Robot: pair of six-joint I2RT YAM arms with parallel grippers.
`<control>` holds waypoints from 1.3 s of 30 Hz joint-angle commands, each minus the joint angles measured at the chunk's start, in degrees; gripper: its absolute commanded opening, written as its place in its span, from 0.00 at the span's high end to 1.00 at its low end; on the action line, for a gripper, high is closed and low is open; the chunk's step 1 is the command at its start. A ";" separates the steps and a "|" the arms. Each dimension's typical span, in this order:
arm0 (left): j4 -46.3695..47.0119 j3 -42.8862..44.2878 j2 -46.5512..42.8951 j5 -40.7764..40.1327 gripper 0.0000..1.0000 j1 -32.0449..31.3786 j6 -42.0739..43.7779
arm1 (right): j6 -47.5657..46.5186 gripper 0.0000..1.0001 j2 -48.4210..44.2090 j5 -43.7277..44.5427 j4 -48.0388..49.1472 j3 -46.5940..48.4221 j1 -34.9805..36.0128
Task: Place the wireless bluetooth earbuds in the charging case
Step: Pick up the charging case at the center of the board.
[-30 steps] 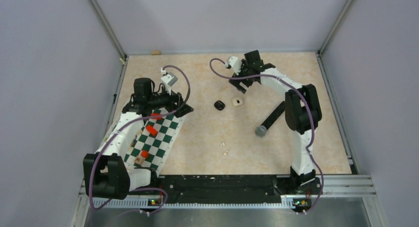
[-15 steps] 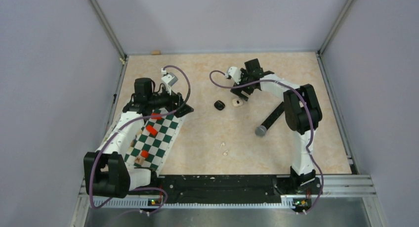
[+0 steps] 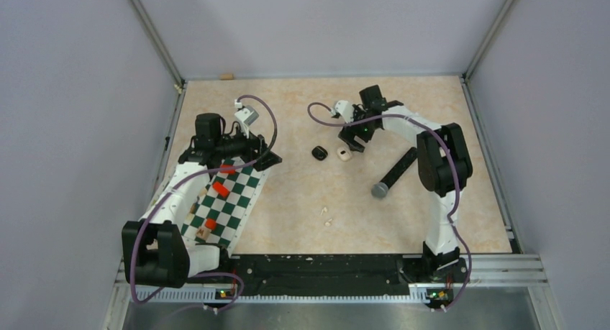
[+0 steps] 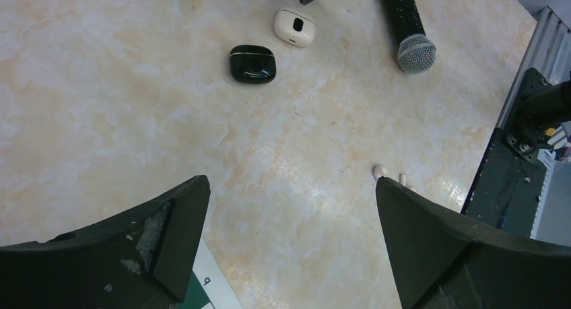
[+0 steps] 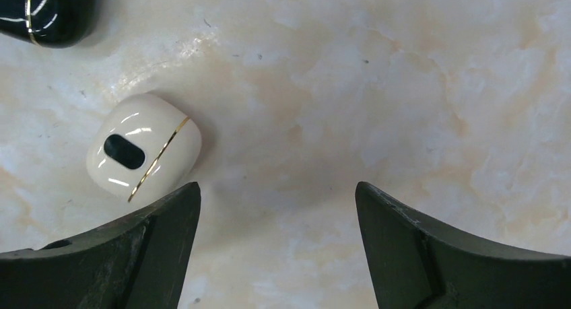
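Observation:
A closed white charging case (image 3: 344, 154) and a closed black case (image 3: 319, 152) lie side by side mid-table. My right gripper (image 3: 351, 141) hovers low just behind the white case, open and empty. In the right wrist view the white case (image 5: 143, 147) sits just outside the left fingertip (image 5: 168, 221) of that gripper (image 5: 277, 215), with the black case (image 5: 47, 13) at the top left. Two white earbuds (image 3: 327, 215) lie nearer the front, also in the left wrist view (image 4: 381, 170). My left gripper (image 3: 265, 156) is open and empty (image 4: 293, 215). The black earbuds are out of view.
A black microphone (image 3: 394, 173) lies right of the cases, also in the left wrist view (image 4: 407, 26). A green-and-white checkered mat (image 3: 230, 200) with red pieces lies under the left arm. A small tan object (image 3: 227, 76) sits at the back edge.
My right gripper has moved forward and down toward the white case, which has shifted slightly toward the front. The left arm has not moved.

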 commanded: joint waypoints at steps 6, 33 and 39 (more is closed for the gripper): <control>2.13 -0.38 -0.87 2.13 0.01 0.30 0.40 | 17.58 0.20 -1.03 -12.16 -9.71 8.57 -4.96; 2.51 -0.43 -2.25 2.01 0.01 0.30 -0.30 | 31.94 0.29 -5.69 10.18 3.99 -7.78 7.79; 3.30 -0.64 -2.57 0.74 0.01 0.30 -0.45 | 28.61 0.43 -6.50 14.10 3.57 -9.23 11.42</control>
